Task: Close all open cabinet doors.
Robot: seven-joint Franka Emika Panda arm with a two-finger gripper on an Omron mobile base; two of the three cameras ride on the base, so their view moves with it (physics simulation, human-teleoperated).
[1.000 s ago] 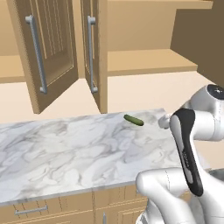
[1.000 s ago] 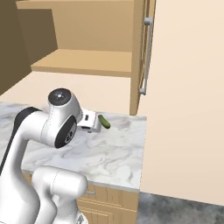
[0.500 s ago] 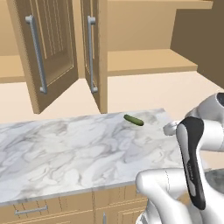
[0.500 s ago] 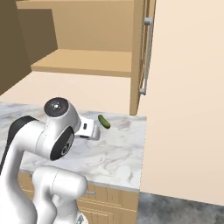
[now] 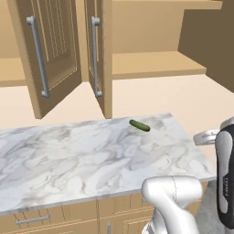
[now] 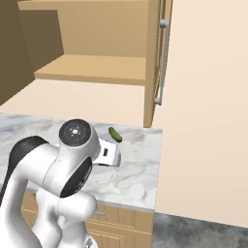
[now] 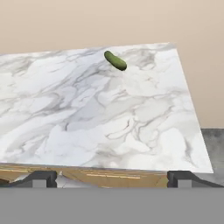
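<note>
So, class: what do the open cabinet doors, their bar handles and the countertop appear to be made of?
Cabinet doors: light-tan wood, matte, with faint grain and grooved panels. Bar handles: probably brushed metal, grey with a soft sheen. Countertop: looks like polished marble, white with grey veining, though it could be an imitation.

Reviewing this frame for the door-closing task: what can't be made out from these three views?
- Cabinet doors: left base view crops their tops, so full height and hinges are unseen.
- The rightmost door in the right base view shows nearly edge-on; its panel face is hidden.
- Gripper: the hand view's bottom edge cuts the fingertips; it's visible beside the wrist in the right base view.
- Pickle: too small for surface detail.
</note>
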